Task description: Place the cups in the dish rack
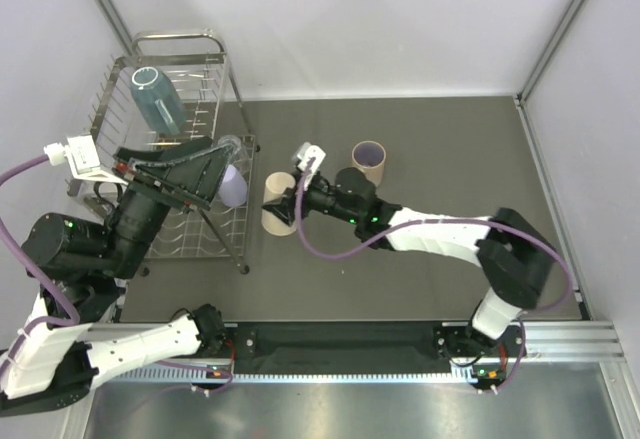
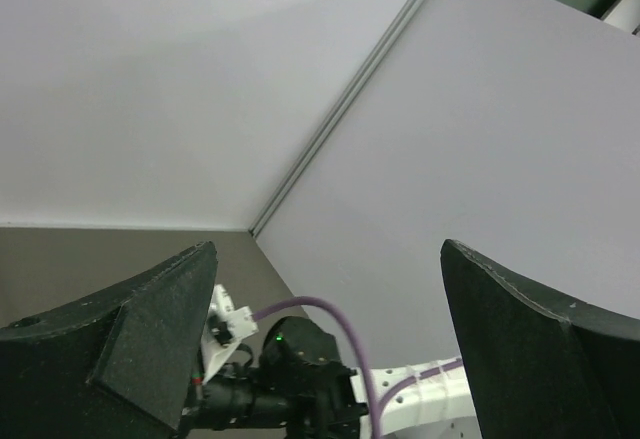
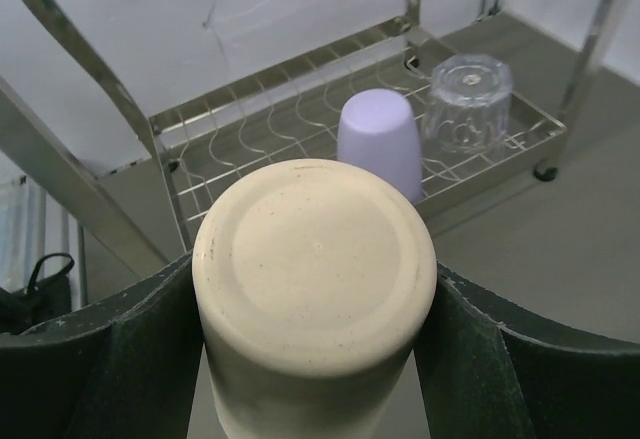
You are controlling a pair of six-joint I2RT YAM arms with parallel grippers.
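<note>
The silver wire dish rack (image 1: 185, 58) stands at the left. A teal-blue cup (image 1: 157, 99) lies in its back part. A lavender tumbler (image 3: 380, 139) and a clear glass (image 3: 470, 101) stand upside down on its near shelf; the tumbler also shows in the top view (image 1: 233, 188). My right gripper (image 3: 315, 289) is shut on a beige tumbler (image 3: 315, 259), base up, just right of the rack (image 3: 250, 124); the top view shows the tumbler (image 1: 277, 215) too. My left gripper (image 1: 222, 162) hovers over the rack, open and empty, its fingers (image 2: 150, 329) wide apart.
Another beige cup (image 1: 369, 161) with a purplish inside stands upright on the grey table behind my right arm (image 1: 430, 231). The rack's tall chrome tube frame (image 3: 60, 49) rises at the left of the right wrist view. White walls close off the back and sides.
</note>
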